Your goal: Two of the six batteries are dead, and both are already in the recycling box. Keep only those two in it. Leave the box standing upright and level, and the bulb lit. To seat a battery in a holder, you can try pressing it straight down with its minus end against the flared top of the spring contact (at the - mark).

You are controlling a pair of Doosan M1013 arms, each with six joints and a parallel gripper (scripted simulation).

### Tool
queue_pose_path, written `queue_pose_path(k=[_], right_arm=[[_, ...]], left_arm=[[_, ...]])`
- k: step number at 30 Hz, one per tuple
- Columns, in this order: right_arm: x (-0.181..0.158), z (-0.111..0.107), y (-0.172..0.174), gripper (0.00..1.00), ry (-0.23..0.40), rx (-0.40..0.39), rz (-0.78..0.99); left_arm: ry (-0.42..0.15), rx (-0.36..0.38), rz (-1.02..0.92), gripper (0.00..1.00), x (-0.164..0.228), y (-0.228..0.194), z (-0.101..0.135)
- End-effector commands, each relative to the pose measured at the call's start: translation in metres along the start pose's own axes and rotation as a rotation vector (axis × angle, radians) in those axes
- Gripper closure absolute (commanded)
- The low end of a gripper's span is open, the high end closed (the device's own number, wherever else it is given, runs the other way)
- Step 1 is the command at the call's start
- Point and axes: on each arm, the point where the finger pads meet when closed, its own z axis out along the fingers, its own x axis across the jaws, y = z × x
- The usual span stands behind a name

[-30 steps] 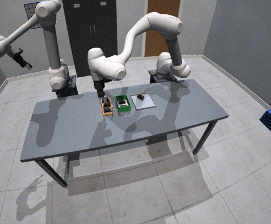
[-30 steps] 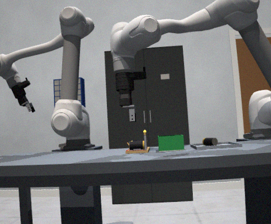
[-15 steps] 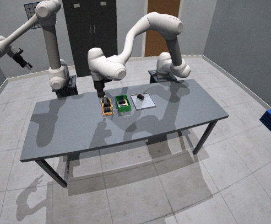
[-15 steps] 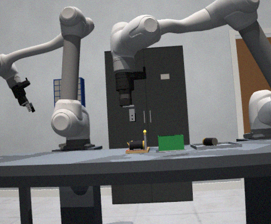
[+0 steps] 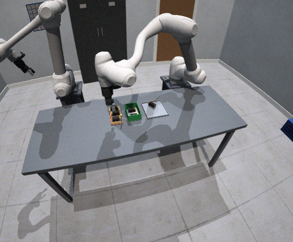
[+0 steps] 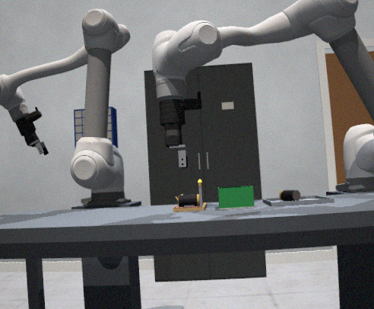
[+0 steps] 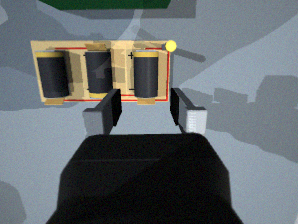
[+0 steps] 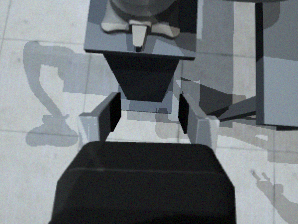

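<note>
The wooden holder board (image 5: 117, 123) (image 6: 188, 208) (image 7: 121, 75) carries three dark batteries side by side. In the left wrist view, the right battery (image 7: 146, 75) and left battery (image 7: 53, 76) have gold ends at the top; the middle battery (image 7: 99, 72) has its at the bottom. The bulb (image 6: 200, 181) (image 7: 171, 46) glows yellow. The green box (image 5: 134, 118) (image 6: 236, 197) stands upright, with a dark battery (image 5: 131, 110) visible inside; its other contents are unclear. Another battery (image 5: 152, 104) (image 6: 290, 195) lies in the tray. My left gripper (image 6: 182, 164) (image 7: 145, 100) is open and empty above the board. My right gripper (image 5: 31, 71) (image 8: 149, 105) is open and empty, far away.
The shallow tray (image 5: 162, 113) (image 6: 312, 201) lies beyond the box, which is close beside the board. The table (image 5: 84, 140) has its back edge near both arm bases. My right gripper hangs off the table, high above the floor (image 8: 30, 165).
</note>
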Motion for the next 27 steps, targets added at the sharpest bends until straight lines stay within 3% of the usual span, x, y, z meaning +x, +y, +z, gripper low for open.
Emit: queue_pose_path(k=[1, 9, 27], right_arm=[[0.0, -0.001, 0.0, 0.0, 0.0, -0.001, 0.0], [0.0, -0.001, 0.0, 0.0, 0.0, -0.001, 0.0], [0.0, -0.001, 0.0, 0.0, 0.0, -0.001, 0.0]], left_arm=[[0.002, -0.001, 0.0, 0.1, 0.0, 0.0, -0.003], [0.002, -0.001, 0.0, 0.1, 0.0, 0.0, -0.017], [0.002, -0.001, 0.0, 0.1, 0.0, 0.0, -0.017]])
